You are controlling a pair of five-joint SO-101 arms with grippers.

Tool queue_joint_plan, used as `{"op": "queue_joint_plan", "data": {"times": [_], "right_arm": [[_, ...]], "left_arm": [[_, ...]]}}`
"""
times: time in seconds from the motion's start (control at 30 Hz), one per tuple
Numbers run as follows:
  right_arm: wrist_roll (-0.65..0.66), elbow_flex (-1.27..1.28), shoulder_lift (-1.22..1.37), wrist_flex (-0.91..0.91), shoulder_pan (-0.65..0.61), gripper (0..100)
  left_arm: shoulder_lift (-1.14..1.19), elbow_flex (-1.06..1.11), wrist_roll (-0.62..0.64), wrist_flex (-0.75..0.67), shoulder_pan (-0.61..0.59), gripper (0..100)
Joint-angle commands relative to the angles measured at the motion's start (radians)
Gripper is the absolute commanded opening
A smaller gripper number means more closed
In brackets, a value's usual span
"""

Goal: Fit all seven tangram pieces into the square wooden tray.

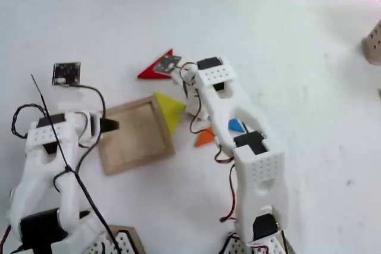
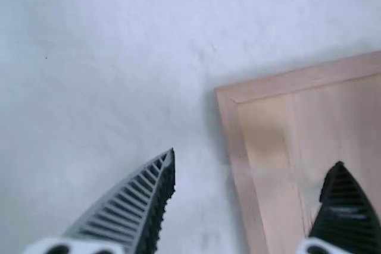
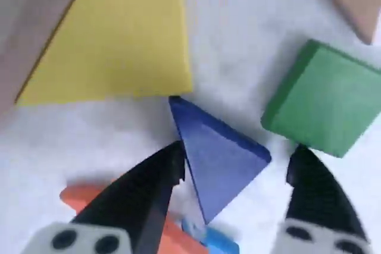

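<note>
Right jaws wide around blue triangle (image 3: 217, 156); left jaws wide astride tray (image 2: 228, 124) rim.

The right arm (image 1: 221, 106) hides part of the blue piece (image 1: 236, 126) and orange piece (image 1: 204, 138).

The tray (image 1: 134, 135) is pale, bare wood, matt, with a faint grain running along it. The table (image 2: 89, 57) under it looks white and matt, with a fine texture. My left claw (image 2: 255, 157) is ribbed matt plastic. My right claw (image 3: 238, 147) is smoother black plastic with a slight sheen. The yellow triangle (image 3: 119, 40), blue triangle (image 3: 220, 153) and green square (image 3: 330, 105) wear smooth, matt paint.
</note>
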Motion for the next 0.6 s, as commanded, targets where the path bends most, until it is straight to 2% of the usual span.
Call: {"op": "queue_joint_plan", "data": {"times": [0.0,0.23,0.5,0.57], "right_arm": [[0.012,-0.035,-0.005,0.004,-0.018,13.5],[0.012,-0.035,-0.005,0.007,-0.016,17.6],[0.003,-0.034,-0.008,0.007,-0.01,16.8],[0.003,-0.034,-0.01,0.007,-0.01,13.5]], "left_arm": [[-0.031,-0.008,-0.009,-0.021,-0.008,37],[-0.031,-0.008,-0.009,-0.021,-0.008,37],[-0.031,-0.008,-0.009,-0.021,-0.008,37],[-0.031,-0.008,-0.009,-0.021,-0.008,37]]}}
